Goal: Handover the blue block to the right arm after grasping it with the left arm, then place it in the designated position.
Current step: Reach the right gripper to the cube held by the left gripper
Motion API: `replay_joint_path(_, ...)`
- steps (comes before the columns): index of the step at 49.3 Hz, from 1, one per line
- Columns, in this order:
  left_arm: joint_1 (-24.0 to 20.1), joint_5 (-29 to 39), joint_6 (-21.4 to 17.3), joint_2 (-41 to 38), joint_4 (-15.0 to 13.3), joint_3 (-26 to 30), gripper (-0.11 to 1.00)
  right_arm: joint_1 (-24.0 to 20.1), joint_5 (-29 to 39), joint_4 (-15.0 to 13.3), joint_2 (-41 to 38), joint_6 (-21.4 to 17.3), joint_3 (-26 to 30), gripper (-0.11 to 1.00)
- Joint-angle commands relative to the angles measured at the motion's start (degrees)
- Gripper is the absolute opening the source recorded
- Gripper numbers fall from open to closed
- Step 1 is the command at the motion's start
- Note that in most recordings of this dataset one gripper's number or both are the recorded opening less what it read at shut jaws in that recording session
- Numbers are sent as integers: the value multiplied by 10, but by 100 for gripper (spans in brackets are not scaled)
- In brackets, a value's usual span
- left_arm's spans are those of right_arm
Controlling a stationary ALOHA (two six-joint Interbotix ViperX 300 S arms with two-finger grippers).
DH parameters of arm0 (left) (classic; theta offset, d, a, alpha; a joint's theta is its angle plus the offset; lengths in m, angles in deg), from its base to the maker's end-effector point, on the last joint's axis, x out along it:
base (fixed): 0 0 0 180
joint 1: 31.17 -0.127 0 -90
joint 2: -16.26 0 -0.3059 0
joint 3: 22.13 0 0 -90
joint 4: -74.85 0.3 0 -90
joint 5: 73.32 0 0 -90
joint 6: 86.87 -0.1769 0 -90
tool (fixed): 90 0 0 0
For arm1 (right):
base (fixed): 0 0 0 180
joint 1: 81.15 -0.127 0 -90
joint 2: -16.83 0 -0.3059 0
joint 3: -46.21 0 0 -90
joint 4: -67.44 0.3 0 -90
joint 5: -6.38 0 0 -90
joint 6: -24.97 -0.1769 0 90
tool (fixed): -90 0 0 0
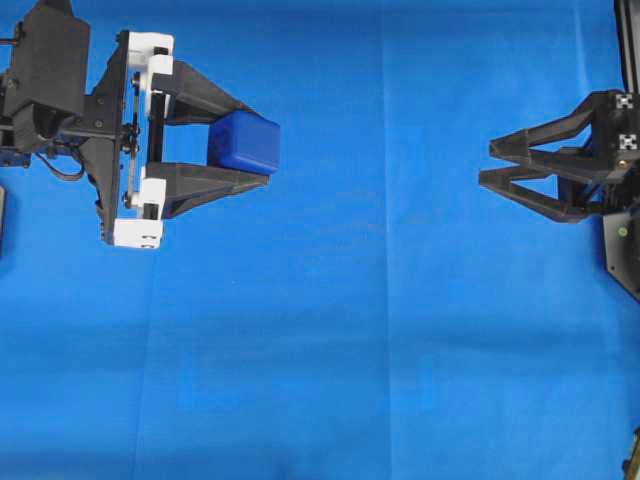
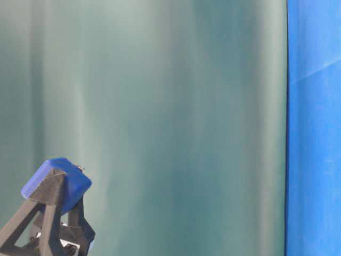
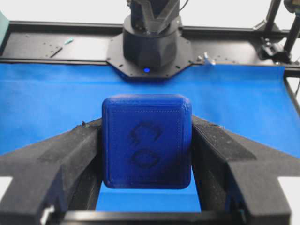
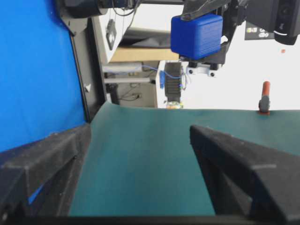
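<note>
The blue block (image 1: 243, 142) is lifted above the blue cloth, pinched between the two black fingers of my left gripper (image 1: 262, 143), which is shut on it. In the left wrist view the block (image 3: 146, 140) fills the gap, with a finger (image 3: 70, 154) pressed on each side and a faint mark on its face. The table-level view shows the block (image 2: 56, 184) raised at the lower left. My right gripper (image 1: 487, 164) hovers far to the right, turned on its side and pointing at the block. Its jaws (image 4: 140, 131) are open and empty, and the block (image 4: 197, 35) shows far ahead.
Blue cloth (image 1: 330, 340) covers the table. A teal-green backdrop (image 2: 160, 106) stands behind it. The opposite arm's black base (image 3: 150, 47) sits at the far edge on a black frame. A red-topped clamp (image 4: 266, 96) stands at the backdrop's edge.
</note>
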Motion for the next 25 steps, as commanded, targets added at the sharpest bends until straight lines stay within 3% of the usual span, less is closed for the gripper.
replay_joint_path(1, 1, -4, 1, 23, 0, 5, 46, -1, -11, 0, 1, -2, 14, 93)
replay_joint_path(25, 1, -5, 1, 23, 0, 5, 46, -1, -13, 0, 1, -2, 14, 93)
